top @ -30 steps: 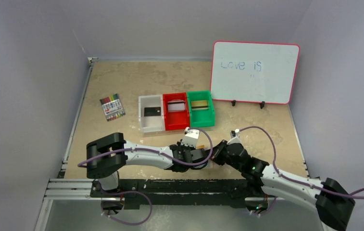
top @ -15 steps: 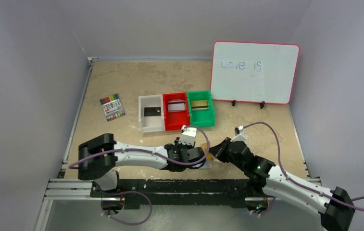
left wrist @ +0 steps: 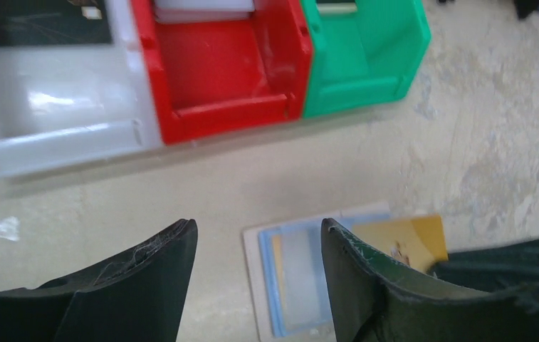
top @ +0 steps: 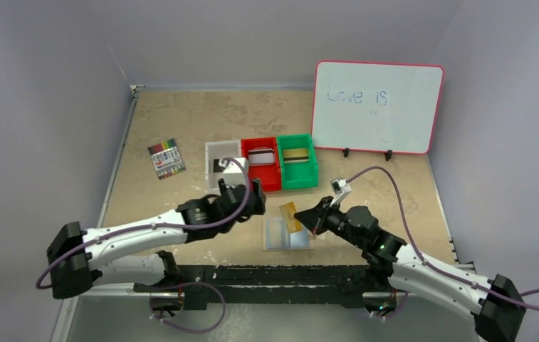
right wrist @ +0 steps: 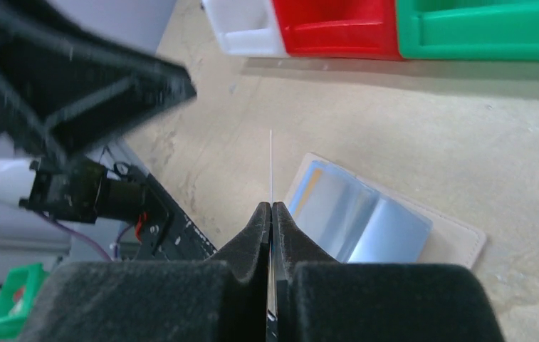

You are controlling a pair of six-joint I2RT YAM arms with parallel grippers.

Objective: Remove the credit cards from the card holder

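The card holder (top: 288, 235) lies open on the table, pale blue inside, with a tan card edge in its left pocket (left wrist: 278, 274). My right gripper (top: 310, 219) is shut on a gold card (top: 290, 216) and holds it tilted just above the holder's right half. In the right wrist view the card (right wrist: 271, 164) shows edge-on between the closed fingers, with the holder (right wrist: 366, 217) below. My left gripper (top: 255, 196) is open and empty, up-left of the holder. The holder (left wrist: 302, 278) shows between its fingers.
Three bins stand in a row behind: a white bin (top: 221, 184) with a black card (top: 227, 165), a red bin (top: 260, 182) with a silver card (top: 259, 157), a green bin (top: 298, 176) with a gold card (top: 295, 154). A marker pack (top: 166, 158) lies left. A whiteboard (top: 377, 107) stands back right.
My left gripper has drawn back up and left off the holder. My right gripper has pulled the gold card up out of the holder, which now lies open and uncovered.
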